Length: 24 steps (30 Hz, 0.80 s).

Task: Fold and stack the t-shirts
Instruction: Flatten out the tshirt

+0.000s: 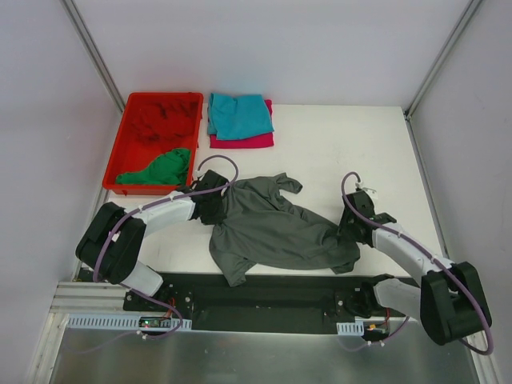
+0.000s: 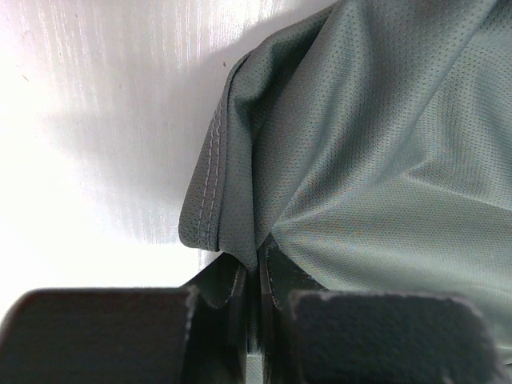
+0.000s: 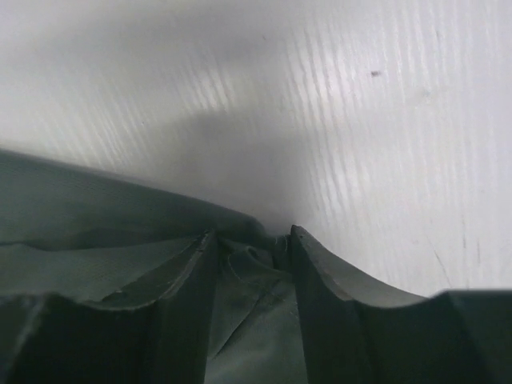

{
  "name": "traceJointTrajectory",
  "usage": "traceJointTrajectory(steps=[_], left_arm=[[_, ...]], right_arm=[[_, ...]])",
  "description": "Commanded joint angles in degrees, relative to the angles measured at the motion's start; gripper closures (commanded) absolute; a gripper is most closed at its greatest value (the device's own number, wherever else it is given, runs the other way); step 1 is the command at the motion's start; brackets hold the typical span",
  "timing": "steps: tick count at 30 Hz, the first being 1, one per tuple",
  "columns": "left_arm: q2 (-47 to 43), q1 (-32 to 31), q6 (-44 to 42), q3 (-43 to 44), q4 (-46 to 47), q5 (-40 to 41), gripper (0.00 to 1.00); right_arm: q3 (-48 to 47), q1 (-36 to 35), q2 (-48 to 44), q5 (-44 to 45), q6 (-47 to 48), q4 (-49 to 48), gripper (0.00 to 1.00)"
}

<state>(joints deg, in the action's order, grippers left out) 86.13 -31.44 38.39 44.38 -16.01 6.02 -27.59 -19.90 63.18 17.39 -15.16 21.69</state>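
A dark grey t-shirt (image 1: 272, 228) lies crumpled and partly spread on the white table near the front. My left gripper (image 1: 212, 204) is at the shirt's left edge and is shut on a fold of the grey cloth by a stitched hem (image 2: 258, 260). My right gripper (image 1: 350, 232) is at the shirt's right end, and bunched grey cloth fills the gap between its fingers (image 3: 250, 240). A folded teal t-shirt (image 1: 240, 114) lies on a folded magenta t-shirt (image 1: 244, 142) at the back. A green t-shirt (image 1: 160, 170) and a red t-shirt (image 1: 164, 120) lie crumpled in the bin.
The red plastic bin (image 1: 117, 144) stands at the back left, just beyond my left arm. White walls close in the table on the left, right and back. A black base rail (image 1: 264, 292) runs along the near edge.
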Motion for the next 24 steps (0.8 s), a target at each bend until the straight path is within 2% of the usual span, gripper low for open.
traceJointTrajectory(steps=[1, 4, 6, 10, 13, 19, 24], left_arm=[[-0.3, 0.4, -0.2, -1.1, -3.9, 1.9, 1.00], [-0.5, 0.4, -0.2, -0.9, -3.9, 1.8, 1.00], [-0.6, 0.4, -0.2, -0.7, -3.9, 1.8, 1.00], [-1.9, 0.4, -0.2, 0.6, -4.3, 2.6, 1.00], [-5.0, 0.4, -1.1, 3.7, -4.9, 3.6, 1.00], [-16.4, 0.4, -6.3, 14.7, -6.1, 7.8, 1.00], [-26.0, 0.4, -11.8, 23.2, -6.0, 7.0, 1.00]], right_arm=[[-1.9, 1.2, 3.4, -3.3, 0.9, -2.8, 0.64], [-2.5, 1.3, 3.2, -6.0, 1.2, -1.8, 0.83], [-2.1, 1.3, 1.3, -6.5, 1.2, -1.5, 0.99], [-1.8, 1.3, -4.7, -3.9, 2.8, -1.0, 0.99], [-4.8, 1.4, -9.6, 0.8, 4.2, 1.6, 0.99], [-14.4, 1.3, -22.5, 6.0, 6.8, 4.6, 0.99], [-21.1, 1.4, -31.1, 4.3, 7.2, 4.6, 0.99]])
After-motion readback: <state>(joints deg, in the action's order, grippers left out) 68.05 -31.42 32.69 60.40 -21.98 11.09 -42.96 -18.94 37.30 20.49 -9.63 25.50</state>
